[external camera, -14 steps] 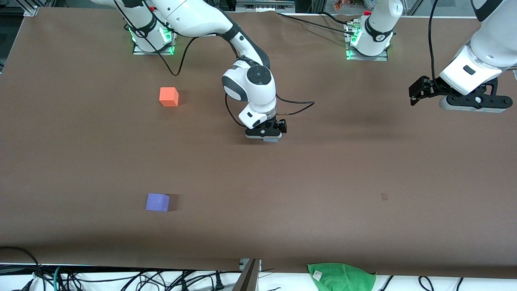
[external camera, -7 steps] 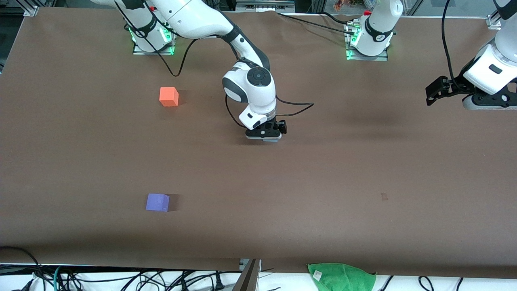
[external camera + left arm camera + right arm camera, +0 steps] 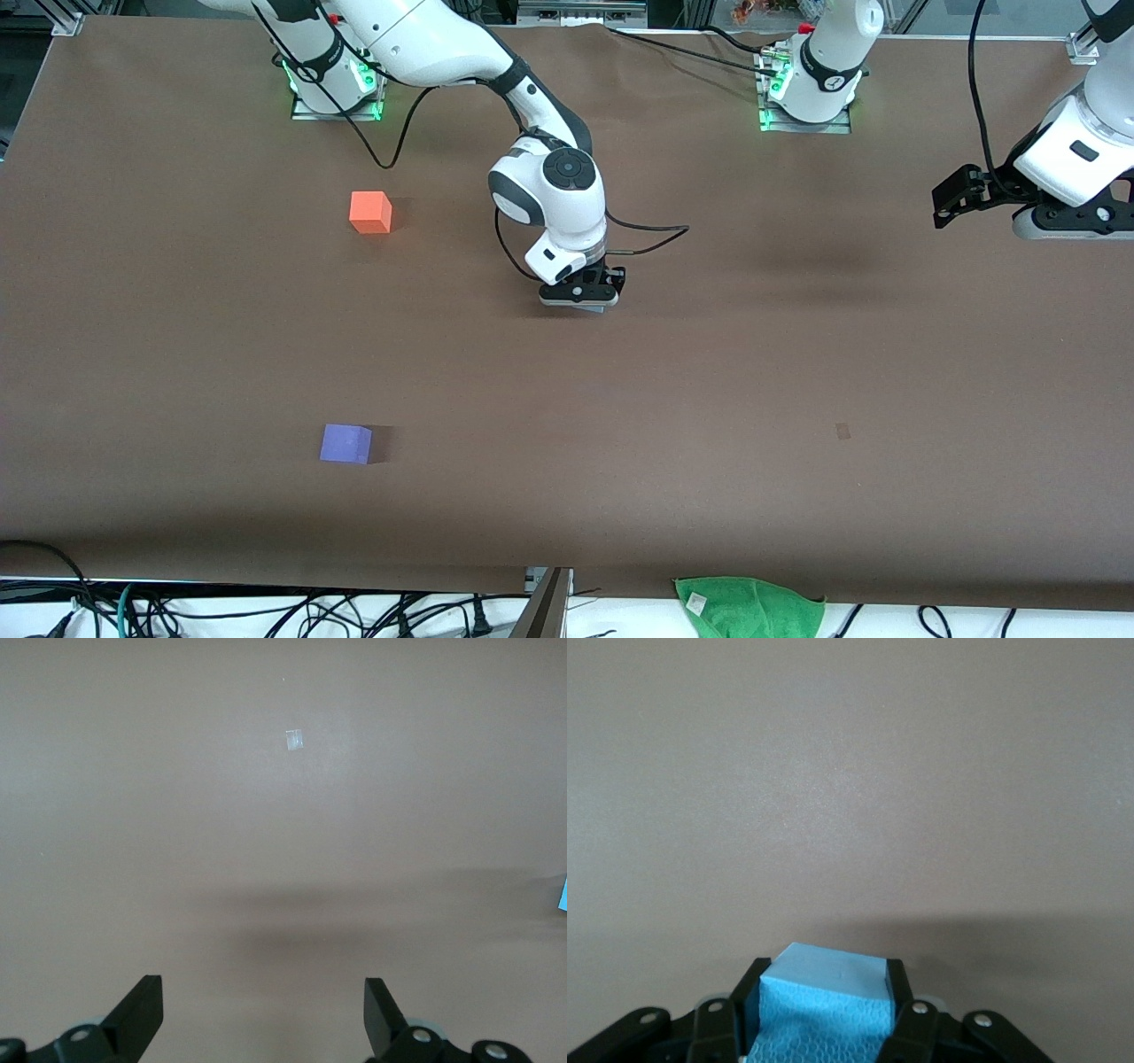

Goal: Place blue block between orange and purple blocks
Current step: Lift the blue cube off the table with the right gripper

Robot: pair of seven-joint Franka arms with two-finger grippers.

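My right end effector [image 3: 824, 1014] gripped the blue block [image 3: 824, 992] between its fingers on the counter [image 3: 709, 372]; my left end effector [image 3: 263, 1014] waited open.

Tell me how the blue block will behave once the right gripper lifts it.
The blue block shows a dimpled, foam-like face between the right gripper's fingers, so it is probably light and slightly squashy. Its matte surface suggests it should not slip easily. Being a flat-faced cube, it will likely sit steady rather than roll when set down between the orange block and purple block.

orange block [image 3: 370, 213] farther from camera than purple block [image 3: 345, 443] | blue block [image 3: 824, 1010] toward left arm's end
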